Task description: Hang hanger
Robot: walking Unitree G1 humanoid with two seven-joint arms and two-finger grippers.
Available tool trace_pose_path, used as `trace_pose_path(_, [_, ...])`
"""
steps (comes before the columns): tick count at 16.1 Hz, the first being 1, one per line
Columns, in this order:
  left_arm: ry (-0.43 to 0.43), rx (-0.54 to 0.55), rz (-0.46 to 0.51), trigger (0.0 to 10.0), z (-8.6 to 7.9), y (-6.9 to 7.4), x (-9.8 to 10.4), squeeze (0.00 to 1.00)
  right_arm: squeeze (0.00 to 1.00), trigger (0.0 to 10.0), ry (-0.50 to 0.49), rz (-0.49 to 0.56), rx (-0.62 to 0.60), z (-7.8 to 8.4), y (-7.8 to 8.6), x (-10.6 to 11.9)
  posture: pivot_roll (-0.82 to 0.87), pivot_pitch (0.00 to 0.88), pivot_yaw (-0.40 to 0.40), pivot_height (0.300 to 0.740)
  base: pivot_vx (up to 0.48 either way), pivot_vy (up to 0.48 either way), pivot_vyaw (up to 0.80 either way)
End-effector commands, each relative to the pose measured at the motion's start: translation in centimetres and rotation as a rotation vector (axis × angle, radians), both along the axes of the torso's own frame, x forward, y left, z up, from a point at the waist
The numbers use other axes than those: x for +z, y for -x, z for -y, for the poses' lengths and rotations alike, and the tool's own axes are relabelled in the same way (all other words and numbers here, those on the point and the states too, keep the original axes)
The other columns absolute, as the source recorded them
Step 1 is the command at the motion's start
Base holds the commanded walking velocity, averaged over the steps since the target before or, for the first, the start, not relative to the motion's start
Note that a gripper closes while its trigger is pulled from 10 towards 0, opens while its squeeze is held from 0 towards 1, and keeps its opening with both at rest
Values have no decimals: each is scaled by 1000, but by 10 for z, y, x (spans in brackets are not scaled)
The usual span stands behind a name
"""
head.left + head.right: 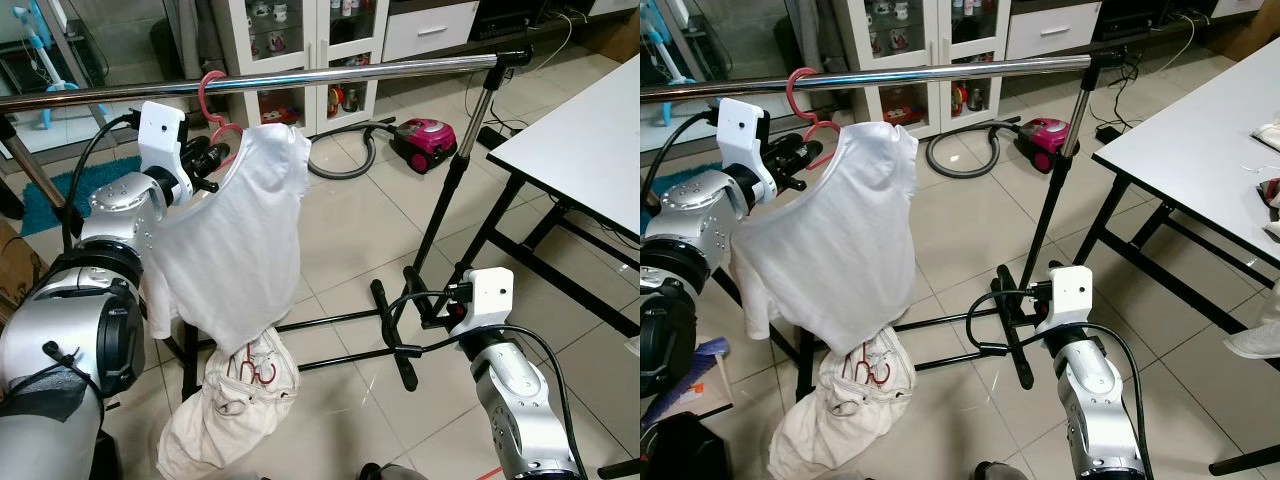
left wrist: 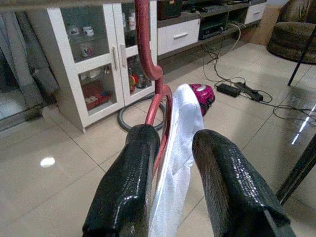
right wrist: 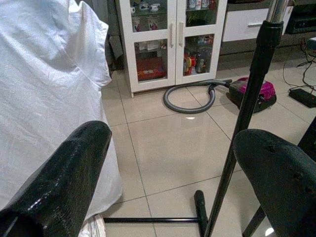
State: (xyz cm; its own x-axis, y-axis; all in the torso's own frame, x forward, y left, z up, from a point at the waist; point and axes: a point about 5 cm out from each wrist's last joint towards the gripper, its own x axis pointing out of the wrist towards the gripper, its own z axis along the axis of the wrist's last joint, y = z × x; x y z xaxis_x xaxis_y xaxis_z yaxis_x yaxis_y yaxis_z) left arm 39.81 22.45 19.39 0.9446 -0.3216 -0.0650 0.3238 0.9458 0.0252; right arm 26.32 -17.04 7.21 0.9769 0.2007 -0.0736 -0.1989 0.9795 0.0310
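A pink hanger [image 1: 207,95] carries a white T-shirt [image 1: 235,240], and its hook curls over the chrome rail [image 1: 350,75] of the clothes rack. My left gripper [image 1: 218,158] is just under the rail at the hanger's neck. In the left wrist view the left gripper [image 2: 173,148] is open, with the hanger [image 2: 154,79] and the shirt's edge [image 2: 180,128] in the gap between the two fingers. The hanger lies against one finger [image 2: 129,182]. My right gripper [image 3: 168,163] is open and empty, low beside the rack's upright post [image 3: 247,113].
A cloth bag [image 1: 235,400] with more pink hangers lies on the floor under the shirt. The rack's black feet [image 1: 390,330] spread over the tiles. A white table [image 1: 590,150] stands at the right. A pink vacuum cleaner [image 1: 425,140] and white cabinets [image 1: 300,40] are behind the rack.
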Motion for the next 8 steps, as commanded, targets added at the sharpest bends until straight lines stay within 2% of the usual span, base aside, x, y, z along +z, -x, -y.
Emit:
trace_pose_path(1, [24, 0, -17, 0, -1, 1, -3, 0, 0, 10000, -6, 0, 5, -1, -3, 2, -91, 9, 48, 740, 0, 0, 0])
trace_pose_path(5, [69, -18, 7, 0, -4, 2, 2, 0, 0, 10000, -9, -4, 13, -3, -3, 1, -83, 13, 49, 740, 0, 0, 0])
trace_pose_path(6, [82, -29, 28, 0, -6, 2, 6, 0, 0, 10000, -10, -5, 13, -3, -3, 1, -82, 14, 50, 740, 0, 0, 0])
trace_pose_path(8, [123, -93, 130, 0, -13, 4, 25, 0, 0, 10000, -14, -6, 13, -5, -2, 0, -78, 14, 53, 740, 0, 0, 0])
